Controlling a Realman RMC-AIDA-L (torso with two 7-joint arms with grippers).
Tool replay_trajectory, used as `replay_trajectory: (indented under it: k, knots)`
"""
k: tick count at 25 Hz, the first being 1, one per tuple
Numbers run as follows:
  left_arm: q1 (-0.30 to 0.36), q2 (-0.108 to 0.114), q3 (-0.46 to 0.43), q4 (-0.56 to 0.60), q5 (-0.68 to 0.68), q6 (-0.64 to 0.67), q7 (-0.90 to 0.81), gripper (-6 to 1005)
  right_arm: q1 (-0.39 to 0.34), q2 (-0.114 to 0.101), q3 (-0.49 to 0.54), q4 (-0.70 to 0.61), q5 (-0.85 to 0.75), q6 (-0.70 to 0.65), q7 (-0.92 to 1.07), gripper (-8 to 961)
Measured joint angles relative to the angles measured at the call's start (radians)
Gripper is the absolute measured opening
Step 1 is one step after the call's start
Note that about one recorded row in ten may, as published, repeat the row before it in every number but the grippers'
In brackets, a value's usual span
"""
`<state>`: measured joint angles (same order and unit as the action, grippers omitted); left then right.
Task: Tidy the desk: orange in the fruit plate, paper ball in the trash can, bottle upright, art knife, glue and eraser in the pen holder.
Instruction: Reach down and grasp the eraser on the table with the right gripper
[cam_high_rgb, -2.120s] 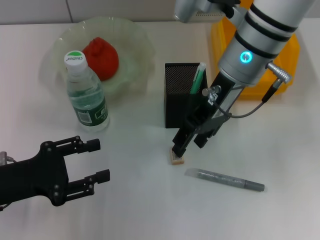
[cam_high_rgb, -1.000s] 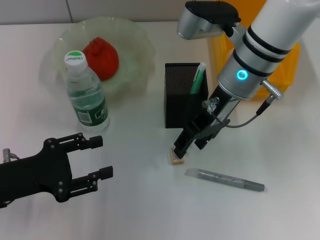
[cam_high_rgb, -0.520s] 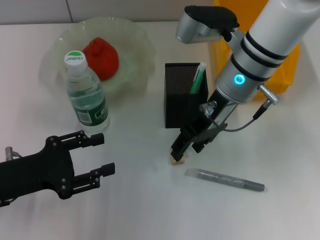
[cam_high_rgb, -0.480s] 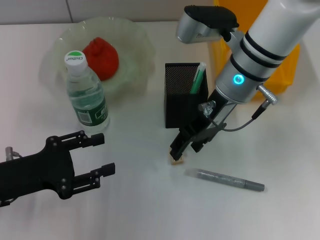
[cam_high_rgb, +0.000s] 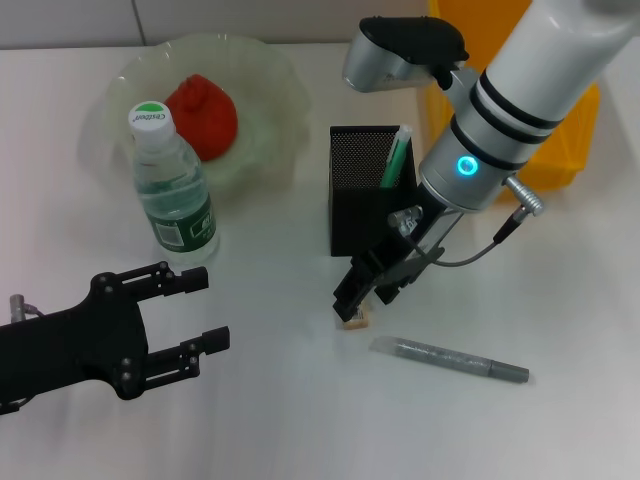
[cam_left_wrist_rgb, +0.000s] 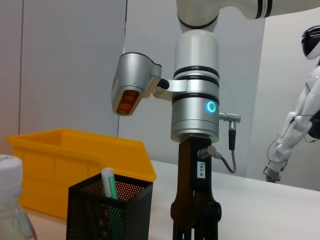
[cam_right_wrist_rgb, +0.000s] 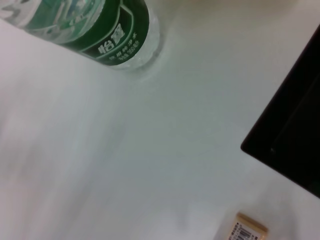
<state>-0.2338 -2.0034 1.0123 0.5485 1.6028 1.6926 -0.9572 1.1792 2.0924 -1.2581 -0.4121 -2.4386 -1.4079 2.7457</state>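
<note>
Nearest the camera, low and to the left of the black mesh pen holder (cam_high_rgb: 363, 190): the left gripper (cam_high_rgb: 195, 312), black, jaws spread wide and gripping nothing, hovering over bare white surface (cam_high_rgb: 300, 400), well apart from every remaining item. A little farther, on the near right of the holder: a grey, slender pen-shaped art knife (cam_high_rgb: 450, 360) lying flat, long axis running roughly left to right with a slight slant, untouched. Just beside its left end, and just in front of the holder's near wall: the small tan eraser with a barcoded sleeve (cam_high_rgb: 351, 318), flat on the surface, seen again in the right wrist view (cam_right_wrist_rgb: 245, 231) near the holder's dark edge. Directly over it: the right gripper (cam_high_rgb: 366, 292), by far the nearer of the two, dark jaws pointing down and toward the near left, tips meeting the eraser's top; whether clenched on it or merely poised around it cannot be told. Right arm leaning in from behind and to the right of the holder, wrist ring lit blue, forearm steeply inclined. Probably the eraser pickup in hand, with a short lift back and up into the holder called for next. Inside the holder already: a green-and-white glue stick (cam_high_rgb: 395, 158). Farther left of the holder: a clear green-labelled plastic bottle (cam_high_rgb: 172, 187), upright. Beyond that: a pale green glass fruit plate (cam_high_rgb: 270, 90) holding a red-orange fruit (cam_high_rgb: 202, 115). Behind the holder on the right: a yellow plastic bin (cam_high_rgb: 580, 120).
</note>
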Motion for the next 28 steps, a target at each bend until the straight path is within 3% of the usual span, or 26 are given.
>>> replay_trajectory:
  k: [18, 28]
  knots:
    - [-0.004, -0.003, 0.000, -0.002, 0.003, -0.005, 0.008, 662, -0.020, 0.000, -0.006, 0.043, 0.033, 0.059, -0.039, 651]
    - [-0.004, -0.004, 0.000, -0.002, 0.000, -0.007, 0.010, 662, -0.018, 0.000, -0.006, 0.044, 0.035, 0.061, -0.044, 581]
